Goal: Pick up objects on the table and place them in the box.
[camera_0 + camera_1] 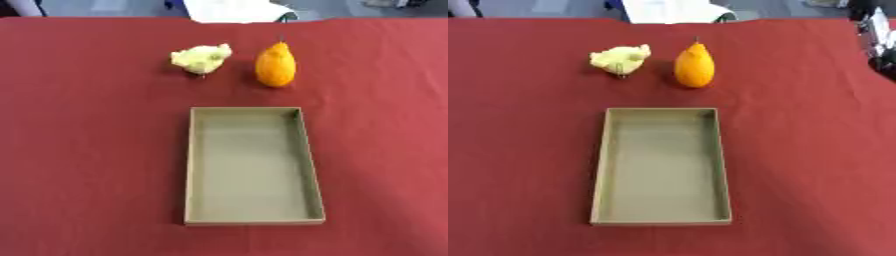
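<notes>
Two lumpy items, pale-yellow clump point(202, 58) and smooth orange pear point(276, 65), beyond shallow cardboard box point(252, 218); one hand at right edge.

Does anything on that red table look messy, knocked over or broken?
Nothing stands out. The box sits flat and holds nothing, and the orange pear-shaped fruit and the pale yellow lumpy thing sit side by side beyond it on the red cloth, apart from each other. Nothing looks spilled.

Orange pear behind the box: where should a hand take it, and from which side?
Probably grip the pear round its wide lower belly, coming from above or from the right. It stands upright with its narrow stem end up, and the pale yellow lump sits close on its left, while the cloth on its right is bare.
</notes>
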`<state>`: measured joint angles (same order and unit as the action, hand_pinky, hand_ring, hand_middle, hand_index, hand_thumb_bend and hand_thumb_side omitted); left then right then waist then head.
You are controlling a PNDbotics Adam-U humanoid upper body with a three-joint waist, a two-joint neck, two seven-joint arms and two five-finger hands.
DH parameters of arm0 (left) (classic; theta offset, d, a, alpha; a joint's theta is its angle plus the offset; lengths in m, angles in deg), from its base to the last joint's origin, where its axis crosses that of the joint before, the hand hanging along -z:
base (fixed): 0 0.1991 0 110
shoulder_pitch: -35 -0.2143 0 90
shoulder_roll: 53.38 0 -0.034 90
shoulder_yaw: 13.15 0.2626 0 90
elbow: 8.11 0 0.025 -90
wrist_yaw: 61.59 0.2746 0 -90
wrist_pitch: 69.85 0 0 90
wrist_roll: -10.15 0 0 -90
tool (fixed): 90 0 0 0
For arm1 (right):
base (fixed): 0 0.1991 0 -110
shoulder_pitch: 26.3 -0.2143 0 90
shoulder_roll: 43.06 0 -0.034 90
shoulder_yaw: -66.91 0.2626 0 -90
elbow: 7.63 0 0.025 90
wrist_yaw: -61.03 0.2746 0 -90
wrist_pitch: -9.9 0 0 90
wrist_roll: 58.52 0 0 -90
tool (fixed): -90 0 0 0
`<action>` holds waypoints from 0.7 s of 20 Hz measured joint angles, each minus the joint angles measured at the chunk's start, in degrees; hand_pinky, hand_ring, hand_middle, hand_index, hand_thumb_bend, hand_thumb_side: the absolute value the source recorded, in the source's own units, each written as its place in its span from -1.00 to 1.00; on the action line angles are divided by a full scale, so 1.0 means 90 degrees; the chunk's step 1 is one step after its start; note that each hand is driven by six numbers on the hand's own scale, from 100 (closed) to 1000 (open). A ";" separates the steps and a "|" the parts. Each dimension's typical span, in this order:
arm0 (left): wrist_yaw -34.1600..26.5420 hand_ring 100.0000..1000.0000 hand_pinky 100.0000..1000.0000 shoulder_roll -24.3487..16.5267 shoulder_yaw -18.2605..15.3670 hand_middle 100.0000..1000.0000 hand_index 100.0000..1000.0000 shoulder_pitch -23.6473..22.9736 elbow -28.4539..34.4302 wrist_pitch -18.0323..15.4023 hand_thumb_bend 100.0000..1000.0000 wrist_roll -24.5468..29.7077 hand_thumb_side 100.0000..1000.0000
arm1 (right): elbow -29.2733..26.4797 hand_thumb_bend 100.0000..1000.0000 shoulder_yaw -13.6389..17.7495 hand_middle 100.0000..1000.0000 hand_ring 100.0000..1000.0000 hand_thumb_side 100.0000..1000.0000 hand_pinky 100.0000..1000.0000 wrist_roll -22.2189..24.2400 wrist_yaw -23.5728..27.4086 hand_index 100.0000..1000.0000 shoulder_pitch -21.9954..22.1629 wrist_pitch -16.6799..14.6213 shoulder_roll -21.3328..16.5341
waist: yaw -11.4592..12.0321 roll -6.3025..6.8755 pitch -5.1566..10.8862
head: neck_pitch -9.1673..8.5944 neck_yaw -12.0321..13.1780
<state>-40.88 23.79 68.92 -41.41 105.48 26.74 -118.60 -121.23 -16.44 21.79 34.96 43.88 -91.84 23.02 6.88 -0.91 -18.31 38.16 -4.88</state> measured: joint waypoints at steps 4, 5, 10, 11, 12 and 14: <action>0.0000 0.52 0.47 -0.0002 0.0000 -0.06 0.58 -0.0001 0.0000 -0.0001 -0.24 0.0001 0.10 | -0.0001 -0.82 -0.0046 0.59 0.54 0.95 0.54 0.0058 0.0018 0.76 -0.0174 0.0028 -0.0032 | 0.0063 -0.0074 0.0003 | -0.0030 -0.0022; 0.0000 0.53 0.47 -0.0003 0.0000 -0.06 0.58 -0.0001 0.0000 -0.0002 -0.24 0.0002 0.10 | -0.0001 -0.82 -0.0069 0.60 0.54 0.96 0.55 0.0083 0.0034 0.76 -0.0245 0.0053 -0.0069 | 0.0063 -0.0073 0.0003 | -0.0041 -0.0035; 0.0001 0.55 0.47 -0.0026 0.0026 -0.06 0.58 0.0002 0.0001 -0.0019 -0.24 0.0019 0.10 | 0.0028 -0.82 -0.0316 0.61 0.55 1.00 0.56 0.0405 0.0165 0.78 -0.0918 0.0305 -0.0472 | 0.0097 -0.0107 0.0031 | -0.0046 -0.0142; 0.0001 0.56 0.47 -0.0045 0.0037 -0.06 0.58 0.0002 0.0001 -0.0020 -0.24 0.0024 0.10 | 0.0092 -0.81 -0.0394 0.61 0.56 1.00 0.57 0.0507 0.0207 0.78 -0.1119 0.0351 -0.0581 | 0.0099 -0.0122 0.0040 | -0.0046 -0.0181; 0.0002 0.56 0.47 -0.0061 0.0038 -0.06 0.58 0.0002 0.0001 -0.0021 -0.24 0.0028 0.10 | 0.0192 -0.80 -0.0474 0.62 0.56 1.00 0.57 0.0608 0.0248 0.78 -0.1323 0.0381 -0.0682 | 0.0104 -0.0139 0.0042 | -0.0046 -0.0219; 0.0003 0.56 0.47 -0.0062 0.0039 -0.06 0.58 0.0001 0.0001 -0.0024 -0.24 0.0037 0.10 | 0.0466 -0.77 -0.0643 0.63 0.57 1.00 0.58 0.0810 0.0320 0.79 -0.1714 0.0373 -0.0828 | 0.0114 -0.0168 0.0042 | -0.0046 -0.0293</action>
<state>-40.86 23.23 69.27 -41.40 105.49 26.52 -118.27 -117.04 -22.23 29.08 37.84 28.46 -88.48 15.57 7.91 -2.43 -17.93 37.75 -7.52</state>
